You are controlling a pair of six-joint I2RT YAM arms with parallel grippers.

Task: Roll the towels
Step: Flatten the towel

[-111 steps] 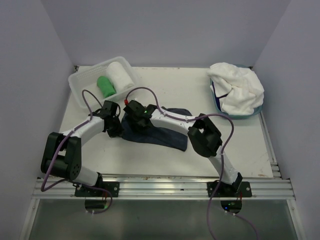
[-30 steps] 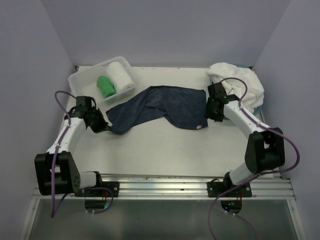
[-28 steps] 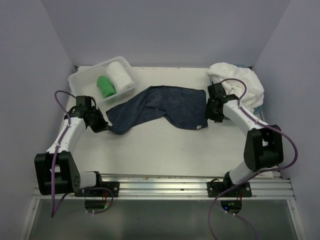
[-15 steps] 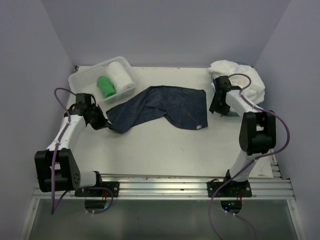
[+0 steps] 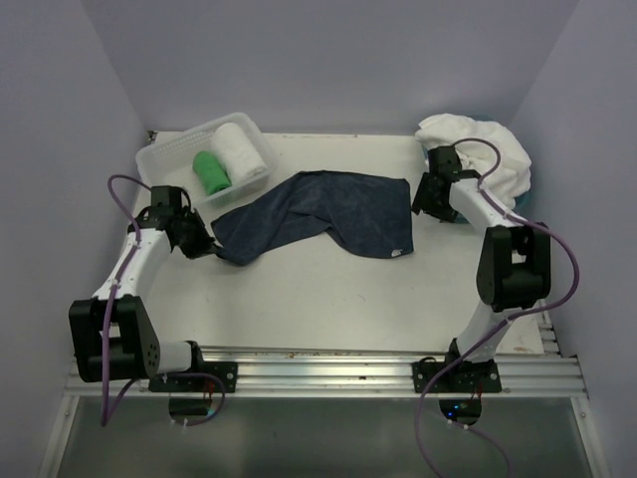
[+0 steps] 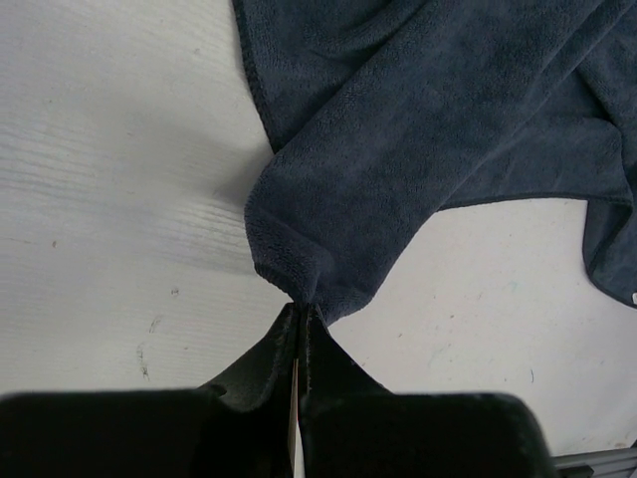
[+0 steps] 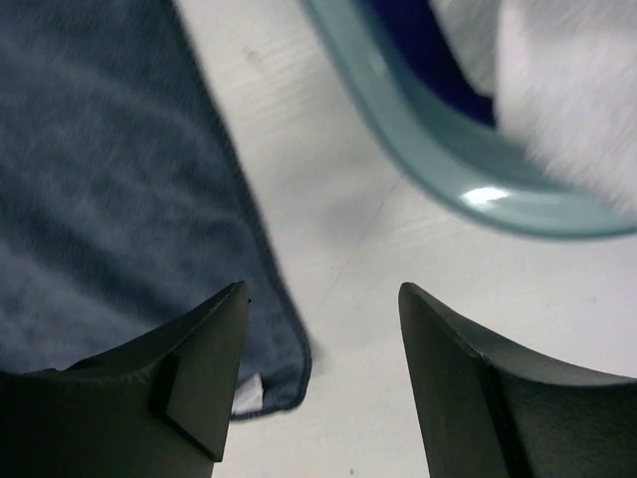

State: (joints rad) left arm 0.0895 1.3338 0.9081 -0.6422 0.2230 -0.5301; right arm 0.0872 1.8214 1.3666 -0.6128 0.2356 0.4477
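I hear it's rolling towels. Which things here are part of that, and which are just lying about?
Part of the job: navy towel, its corner pinched by the left gripper; rolled green towel; rolled white towel; heap of white towels; right gripper, open.

Just lying about: clear basket holding the two rolls; light blue tub under the heap; table.

White tabletop (image 5: 328,299) sits boxed in by plain lavender walls (image 5: 328,60) at 9, 12 and 3 o'clock. Aluminium rail (image 5: 328,376) runs along the 6 o'clock edge. Light is even.
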